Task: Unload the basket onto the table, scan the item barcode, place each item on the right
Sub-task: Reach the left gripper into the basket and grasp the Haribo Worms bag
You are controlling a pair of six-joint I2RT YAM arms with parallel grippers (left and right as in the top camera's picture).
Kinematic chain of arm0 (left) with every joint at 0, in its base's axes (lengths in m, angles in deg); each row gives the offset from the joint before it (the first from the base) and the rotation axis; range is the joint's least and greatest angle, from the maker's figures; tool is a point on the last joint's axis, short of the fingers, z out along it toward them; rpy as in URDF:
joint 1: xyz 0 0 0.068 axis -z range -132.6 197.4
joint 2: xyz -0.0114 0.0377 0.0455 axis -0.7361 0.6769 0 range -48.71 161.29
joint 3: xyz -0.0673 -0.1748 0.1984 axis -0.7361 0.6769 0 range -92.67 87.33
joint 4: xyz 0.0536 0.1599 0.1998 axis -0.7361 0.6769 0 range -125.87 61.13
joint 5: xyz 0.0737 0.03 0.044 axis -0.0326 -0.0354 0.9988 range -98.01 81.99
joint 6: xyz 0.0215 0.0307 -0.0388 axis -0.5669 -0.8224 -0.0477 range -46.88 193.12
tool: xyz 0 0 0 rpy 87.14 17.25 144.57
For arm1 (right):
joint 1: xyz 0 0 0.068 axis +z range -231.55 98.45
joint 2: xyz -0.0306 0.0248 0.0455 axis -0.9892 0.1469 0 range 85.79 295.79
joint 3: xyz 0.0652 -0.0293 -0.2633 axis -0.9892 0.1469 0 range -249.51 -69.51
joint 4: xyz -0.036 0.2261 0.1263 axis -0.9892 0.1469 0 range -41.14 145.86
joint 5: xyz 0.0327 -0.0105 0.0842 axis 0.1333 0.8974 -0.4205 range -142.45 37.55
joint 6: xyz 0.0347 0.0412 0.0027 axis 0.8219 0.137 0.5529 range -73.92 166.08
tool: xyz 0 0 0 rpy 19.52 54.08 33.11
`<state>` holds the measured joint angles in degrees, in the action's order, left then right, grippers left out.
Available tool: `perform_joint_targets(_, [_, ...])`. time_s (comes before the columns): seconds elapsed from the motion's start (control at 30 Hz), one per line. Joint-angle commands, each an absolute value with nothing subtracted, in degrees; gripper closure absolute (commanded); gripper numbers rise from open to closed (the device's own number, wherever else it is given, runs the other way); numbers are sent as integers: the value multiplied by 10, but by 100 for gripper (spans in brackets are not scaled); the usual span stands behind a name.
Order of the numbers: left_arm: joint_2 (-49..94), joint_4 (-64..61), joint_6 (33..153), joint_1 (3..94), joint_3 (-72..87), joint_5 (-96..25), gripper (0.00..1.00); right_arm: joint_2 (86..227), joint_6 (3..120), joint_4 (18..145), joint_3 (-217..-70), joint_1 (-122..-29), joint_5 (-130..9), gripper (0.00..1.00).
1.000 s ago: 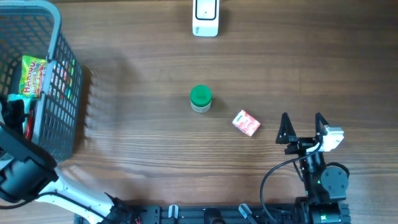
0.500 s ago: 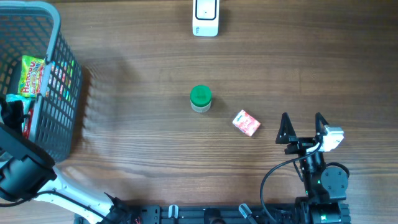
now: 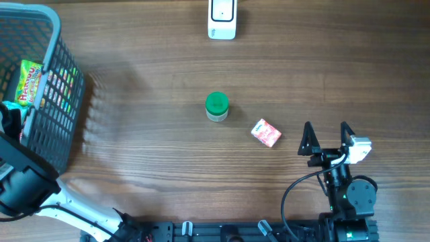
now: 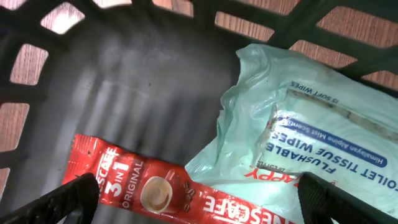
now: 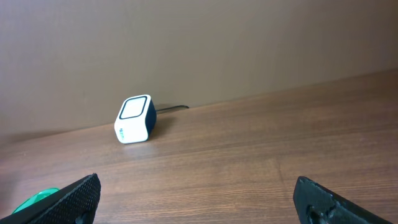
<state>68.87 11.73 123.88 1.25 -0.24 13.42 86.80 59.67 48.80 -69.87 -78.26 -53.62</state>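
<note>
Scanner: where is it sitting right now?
In the overhead view the white scanner stands at the picture's top edge, near centre, straight above the green-lidded jar and well apart from it.

Soft, even light falls from above on the wooden table (image 3: 168, 161), bright and without hard glare. The basket (image 3: 64, 128) throws a faint, streaky shadow to its right, and its mesh looks slightly smeared. The overhead view is otherwise sharp to the edges. Inside the basket the left wrist view is dim and grey; the wipes packet (image 4: 311, 143) shows a mild sheen on its creased plastic, and the coffee sachet (image 4: 155, 193) reads clearly. In the right wrist view the wall (image 5: 249, 43) is flatly lit, the scanner (image 5: 134, 119) is crisp, and the green lid (image 5: 34, 200) at the corner is blurred.
</note>
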Motion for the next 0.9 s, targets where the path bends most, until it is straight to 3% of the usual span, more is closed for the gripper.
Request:
perform_joint_targets(0.0, [704, 108, 1226, 14, 4, 168, 0, 866, 598, 485, -698, -780, -528, 0])
perform_joint_targets(0.23, [704, 128, 1224, 27, 4, 167, 1, 866, 598, 485, -698, -780, -528, 0])
perform_joint_targets(0.37, [704, 130, 1181, 53, 4, 167, 9, 866, 598, 485, -698, -780, -528, 0])
perform_joint_targets(0.5, [704, 135, 1183, 80, 4, 165, 9, 866, 598, 485, -698, -780, -528, 0])
perform_joint_targets(0.6, [704, 139, 1185, 96, 4, 161, 28, 866, 598, 485, -698, -780, -528, 0])
perform_joint_targets(0.67, [704, 132, 1185, 106, 4, 156, 21, 866, 598, 485, -698, -780, -528, 0])
perform_joint_targets(0.73, [698, 122, 1185, 115, 4, 156, 0, 866, 598, 485, -698, -780, -528, 0])
perform_joint_targets(0.87, [680, 94, 1185, 127, 4, 124, 0, 866, 598, 485, -698, -780, -528, 0])
